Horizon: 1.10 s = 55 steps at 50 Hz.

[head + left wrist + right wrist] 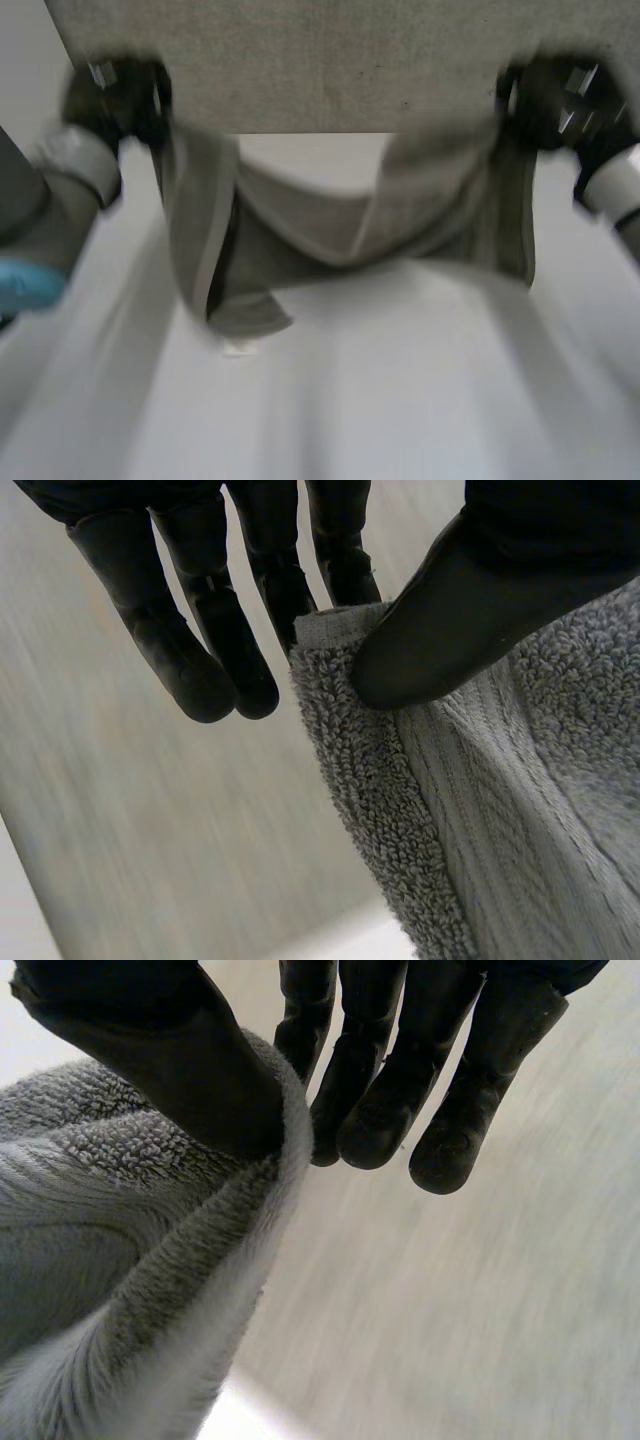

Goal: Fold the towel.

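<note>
A grey terry towel (340, 70) hangs slack between my two hands above the white table, and its lower part sags in folds (300, 250) toward the tabletop. My left hand (115, 95) holds one end; in the left wrist view its thumb (470, 610) pinches a towel corner (520, 810) against straight fingers (270, 590). My right hand (555, 100) holds the other end. There the thumb (170, 1050) presses the towel edge (120, 1260) against the fingers (400, 1090).
The white table (420, 400) lies below the hanging cloth. A small white label (238, 348) shows at the towel's lowest fold, near the tabletop. The left forearm (40, 230) comes in beside the cloth.
</note>
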{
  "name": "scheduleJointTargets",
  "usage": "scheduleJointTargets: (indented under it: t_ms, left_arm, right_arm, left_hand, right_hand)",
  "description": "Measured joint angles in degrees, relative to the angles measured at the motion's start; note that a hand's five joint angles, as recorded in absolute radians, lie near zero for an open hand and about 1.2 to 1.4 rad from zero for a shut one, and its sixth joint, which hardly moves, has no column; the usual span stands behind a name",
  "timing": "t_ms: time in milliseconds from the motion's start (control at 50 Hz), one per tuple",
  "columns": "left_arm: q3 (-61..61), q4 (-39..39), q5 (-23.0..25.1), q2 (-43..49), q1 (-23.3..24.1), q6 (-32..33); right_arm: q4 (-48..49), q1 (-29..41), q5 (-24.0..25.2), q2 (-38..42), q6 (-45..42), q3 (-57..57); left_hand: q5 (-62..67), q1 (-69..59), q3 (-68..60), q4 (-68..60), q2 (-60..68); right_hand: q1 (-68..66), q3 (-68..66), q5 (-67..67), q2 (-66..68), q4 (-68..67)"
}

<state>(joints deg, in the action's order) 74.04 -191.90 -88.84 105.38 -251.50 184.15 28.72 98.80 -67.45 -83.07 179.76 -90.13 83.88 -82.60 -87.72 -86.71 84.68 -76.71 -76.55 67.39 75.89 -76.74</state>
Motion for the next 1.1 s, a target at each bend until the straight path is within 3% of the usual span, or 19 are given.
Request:
scheduleJointTargets:
  t_ms: [120,240,320,420,440,500,580,700,740,840,860,980,1100]
  left_arm:
    - [-13.5,-0.6,-0.1,-0.6,0.1,-0.5]
    - [-14.4,-3.2,-0.5,-0.8,0.2,-2.0]
    - [-8.0,-4.1,-0.1,-1.6,0.2,-3.3]
    - [5.3,-4.7,2.0,-3.2,0.1,-3.8]
    - [9.3,-5.0,3.2,-3.5,0.0,-3.8]
    - [17.8,-5.8,6.4,-4.0,-0.5,-3.6]
    - [26.9,-7.2,11.0,-4.1,-1.3,-3.3]
    - [35.8,-9.0,15.8,-4.0,-3.0,-0.3]
    - [37.5,-9.3,16.5,-4.0,-3.5,1.2]
    - [40.5,-9.5,17.3,-3.9,-4.6,5.9]
    - [40.6,-9.5,17.3,-3.9,-4.7,6.3]
    - [40.9,-9.3,17.0,-3.9,-4.5,8.0]
    - [40.7,-9.3,16.8,-4.0,-4.0,7.8]
  right_arm:
    - [17.8,-3.6,0.1,-2.4,22.5,4.9]
    - [26.4,-6.4,1.4,-2.2,29.4,3.3]
    - [26.6,-7.1,6.5,-0.4,28.9,0.8]
    - [21.3,-7.9,19.7,3.5,25.9,-1.7]
    - [18.7,-8.3,23.9,5.0,23.9,-2.2]
    - [13.1,-9.1,30.5,7.8,18.4,-3.0]
    - [5.2,-10.1,34.8,11.4,6.0,-4.0]
    - [-6.4,-12.6,34.7,16.0,-16.3,-3.7]
    - [-10.0,-13.3,34.2,17.0,-22.0,-3.2]
    - [-20.9,-14.9,31.8,18.6,-36.6,-1.8]
    - [-22.0,-15.0,31.4,18.6,-38.0,-1.7]
    - [-27.8,-15.3,28.4,17.4,-50.4,-4.0]
    - [-27.9,-15.5,29.7,14.4,-58.7,-8.9]
  left_hand:
    - [0.0,0.0,0.0,0.0,0.0]
    - [0.0,0.0,0.0,0.0,0.0]
    - [0.0,0.0,-0.1,0.0,0.0]
    - [0.0,0.0,-0.1,0.0,0.2]
    - [0.0,0.0,-0.1,0.0,0.5]
    - [0.0,0.0,-0.1,0.0,0.6]
    - [0.0,0.0,-0.2,0.0,0.6]
    - [0.0,0.0,-0.2,0.0,0.6]
    - [0.0,0.0,-0.2,0.0,0.6]
    - [0.0,0.0,-0.2,0.0,0.6]
    - [0.0,0.0,-0.2,0.0,0.6]
    - [0.0,0.0,-0.2,0.0,0.6]
    - [0.0,0.0,-0.2,0.0,0.6]
  right_hand:
    - [-0.1,0.0,0.0,0.0,0.0]
    - [-0.1,0.0,0.0,0.0,0.0]
    - [-0.1,0.0,0.0,0.0,0.0]
    - [-0.1,0.0,0.0,0.0,0.0]
    - [-0.1,0.0,0.0,0.0,0.0]
    - [-0.1,0.0,0.0,0.0,0.0]
    - [-0.1,0.0,0.0,0.0,0.0]
    - [1.2,1.2,-1.6,-1.0,1.3]
    - [14.0,13.8,-14.1,-13.8,13.3]
    - [56.7,56.6,-59.8,-57.2,56.8]
    - [59.6,59.7,-62.4,-59.9,59.6]
    - [63.1,62.5,-64.2,-62.0,62.3]
    - [63.2,62.5,-64.2,-61.9,62.3]
